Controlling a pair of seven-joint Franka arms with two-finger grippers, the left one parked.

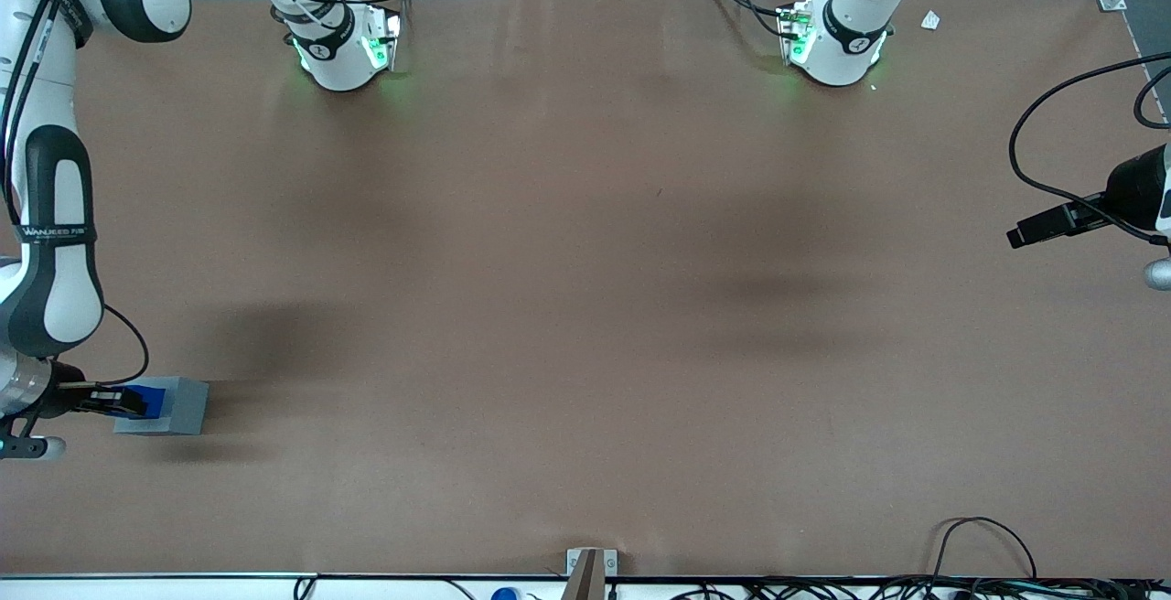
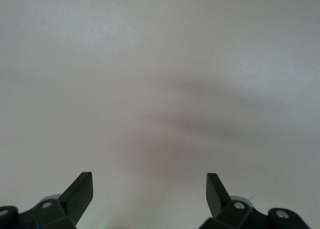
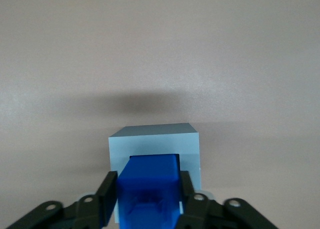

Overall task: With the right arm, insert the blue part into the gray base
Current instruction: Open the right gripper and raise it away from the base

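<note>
Wrist view: gripper (image 3: 148,196) jaws straddle blue part (image 3: 150,189)

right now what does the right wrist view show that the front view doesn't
Only the right wrist view shows the tool around the blue part, one finger on each side, with the part's end over the recess in the gray base. Only the front view shows the whole brown table, the right arm and both arm bases. Both show the blue part at the gray base, with the tool at it.
</note>
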